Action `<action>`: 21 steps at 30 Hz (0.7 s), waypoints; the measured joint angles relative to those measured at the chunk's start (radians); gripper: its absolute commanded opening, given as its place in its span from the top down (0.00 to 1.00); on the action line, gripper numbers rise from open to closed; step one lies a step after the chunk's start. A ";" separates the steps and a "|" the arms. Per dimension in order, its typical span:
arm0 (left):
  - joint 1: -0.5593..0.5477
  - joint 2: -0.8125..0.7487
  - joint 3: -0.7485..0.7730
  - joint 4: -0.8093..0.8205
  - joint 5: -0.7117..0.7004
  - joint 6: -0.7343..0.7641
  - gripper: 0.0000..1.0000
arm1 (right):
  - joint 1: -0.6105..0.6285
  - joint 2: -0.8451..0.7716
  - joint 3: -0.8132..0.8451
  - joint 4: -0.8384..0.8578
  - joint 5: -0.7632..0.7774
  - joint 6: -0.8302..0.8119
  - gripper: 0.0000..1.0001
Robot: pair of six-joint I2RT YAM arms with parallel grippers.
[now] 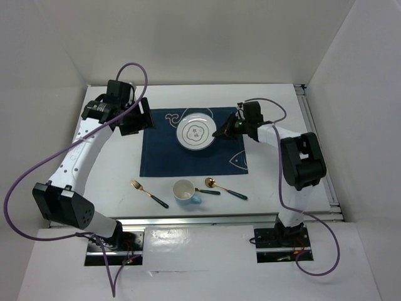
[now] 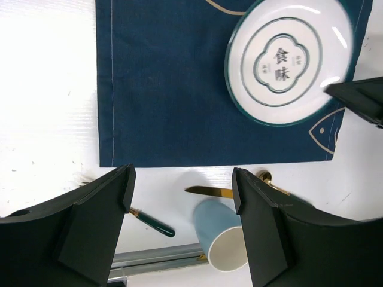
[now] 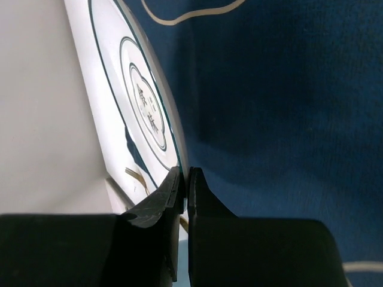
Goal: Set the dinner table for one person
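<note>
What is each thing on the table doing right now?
plate: rim pinched by the right gripper
left gripper: open, empty
cup: upright, looks empty
fork: lying flat on the dinner table
knife: lying flat beside the cup
spoon: lying flat
placemat: spread flat

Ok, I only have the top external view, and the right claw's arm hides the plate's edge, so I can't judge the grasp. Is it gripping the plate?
Observer: Yes. The right wrist view shows the right claw shut on the plate, with the rim between its two fingers.
Operator: And is the left claw carrying anything?
Observer: No. The left wrist view shows the left claw open, with nothing between its fingers.
Operator: The plate's centre is a smudge here. Is it dirty?
Observer: It's print. The left wrist view shows two dark characters inside a lobed outline.
</note>
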 measured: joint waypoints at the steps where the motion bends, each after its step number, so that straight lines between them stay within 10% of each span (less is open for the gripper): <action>1: 0.000 -0.002 0.000 0.000 0.000 -0.003 0.17 | 0.004 0.031 0.018 -0.003 -0.014 0.001 1.00; 9: 0.000 -0.012 0.000 0.000 0.002 -0.007 0.17 | 0.015 0.195 0.110 -0.045 -0.038 -0.005 0.96; 13: 0.000 -0.013 -0.002 0.001 0.008 -0.007 0.17 | 0.028 0.209 0.122 -0.098 -0.026 -0.022 0.32; 21: -0.003 -0.013 -0.033 0.000 0.016 -0.006 0.17 | 0.051 0.163 0.167 -0.230 0.110 -0.100 0.03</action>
